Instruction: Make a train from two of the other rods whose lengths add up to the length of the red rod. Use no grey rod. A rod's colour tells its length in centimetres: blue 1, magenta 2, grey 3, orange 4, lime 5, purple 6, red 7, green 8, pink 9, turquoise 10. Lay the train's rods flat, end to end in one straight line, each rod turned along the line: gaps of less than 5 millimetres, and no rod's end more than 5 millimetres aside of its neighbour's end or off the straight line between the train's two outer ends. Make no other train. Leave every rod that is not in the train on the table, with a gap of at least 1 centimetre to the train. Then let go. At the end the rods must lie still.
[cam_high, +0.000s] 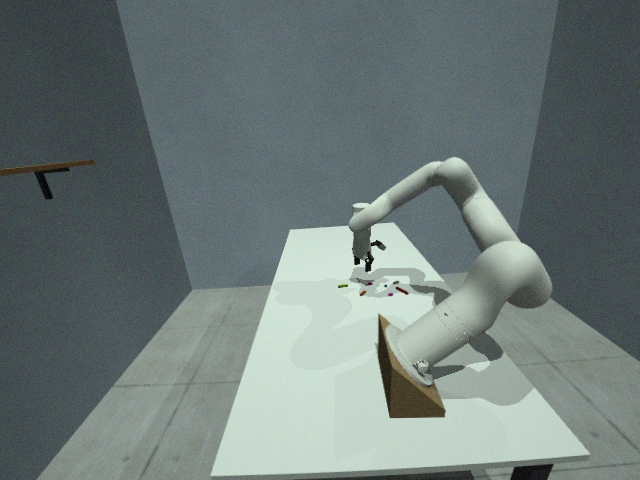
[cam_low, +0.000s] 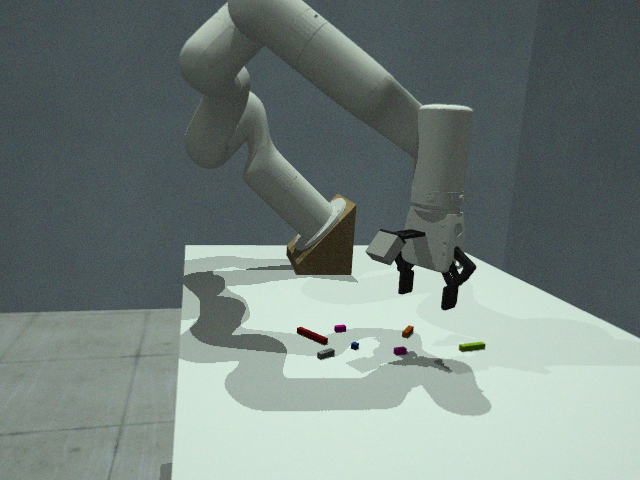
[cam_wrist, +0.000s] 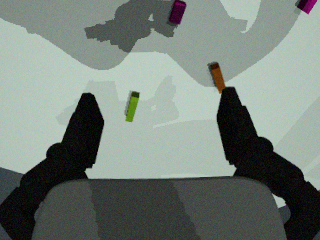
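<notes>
- the table (cam_low: 516, 439) is white and wide, and all rods lie on it in one loose cluster, in front of the arm's wooden wedge base (cam_low: 345, 258).
- the gripper (cam_low: 427, 297) hangs above the cluster with its two black fingers wide apart and nothing between them.
- the red rod (cam_low: 312, 335) is the longest one here and only gives the length to match; it lies at the left side of the cluster in the exterior view and probably should stay there.
- the lime rod (cam_low: 471, 346) lies alone at the far right, well apart from the others; in the wrist view it is between the two fingers, so it seems to be the first target.
- lime with a magenta rod would give the red length; one magenta rod (cam_low: 399, 350) lies nearer to the lime one, the second magenta rod (cam_low: 339, 328) is near the red rod.
- these rods look like small stiff blocks, light and easy to push aside, so a grasp across the middle of the long sides is safest.
- the orange rod (cam_low: 407, 331) is close to a fingertip in the wrist view and could be knocked when the claw comes down.
- the grey rod (cam_low: 325, 353) must not be used.
- the blue rod (cam_low: 354, 345) is very small and lies beside the grey one.
</notes>
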